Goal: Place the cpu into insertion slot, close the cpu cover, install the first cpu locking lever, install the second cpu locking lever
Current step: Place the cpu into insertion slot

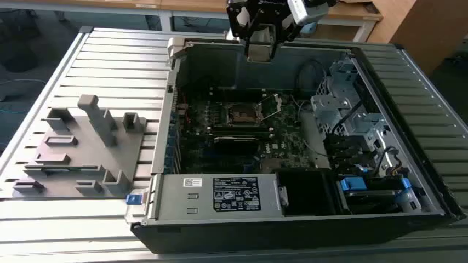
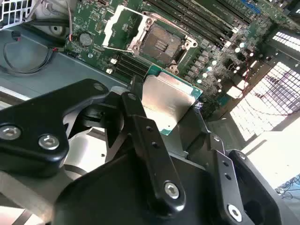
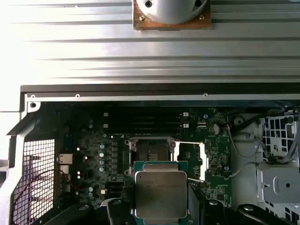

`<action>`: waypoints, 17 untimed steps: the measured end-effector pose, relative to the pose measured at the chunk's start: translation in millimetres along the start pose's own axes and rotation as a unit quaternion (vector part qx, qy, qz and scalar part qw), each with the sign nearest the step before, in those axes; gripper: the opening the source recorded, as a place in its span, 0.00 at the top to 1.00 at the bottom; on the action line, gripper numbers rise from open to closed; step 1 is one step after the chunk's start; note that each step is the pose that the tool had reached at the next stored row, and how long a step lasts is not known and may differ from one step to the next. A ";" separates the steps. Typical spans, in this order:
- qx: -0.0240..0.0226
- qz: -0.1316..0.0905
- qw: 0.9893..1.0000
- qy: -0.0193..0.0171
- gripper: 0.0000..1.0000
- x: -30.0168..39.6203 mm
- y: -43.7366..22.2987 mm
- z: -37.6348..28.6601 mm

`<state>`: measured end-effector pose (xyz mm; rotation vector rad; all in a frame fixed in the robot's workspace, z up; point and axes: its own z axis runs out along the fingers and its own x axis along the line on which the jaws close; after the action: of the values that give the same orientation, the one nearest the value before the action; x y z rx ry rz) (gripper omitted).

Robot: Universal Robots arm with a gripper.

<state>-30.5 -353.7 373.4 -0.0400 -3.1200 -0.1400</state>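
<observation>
Pincer [image 1: 260, 53] clamped on cpu [image 3: 161, 194] over open computer case [image 1: 212, 71]; ribbed metal table [image 1: 109, 60] beneath; wooden desk [image 1: 197, 5] behind.

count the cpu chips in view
1: the cpu, clamped in the gripper over the computer case, apart from the empty insertion slot, whose cpu cover stands open. More could be hidden under case parts.
</observation>
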 end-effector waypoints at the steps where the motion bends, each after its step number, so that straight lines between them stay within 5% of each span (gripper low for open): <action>1: 0.000 0.000 1.000 0.000 0.46 0.0 0.0 0.0; 17: 0.000 0.000 1.000 0.000 0.46 0.0 -0.2 2.4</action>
<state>-30.5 -353.7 371.0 -0.0400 -3.1200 -0.1400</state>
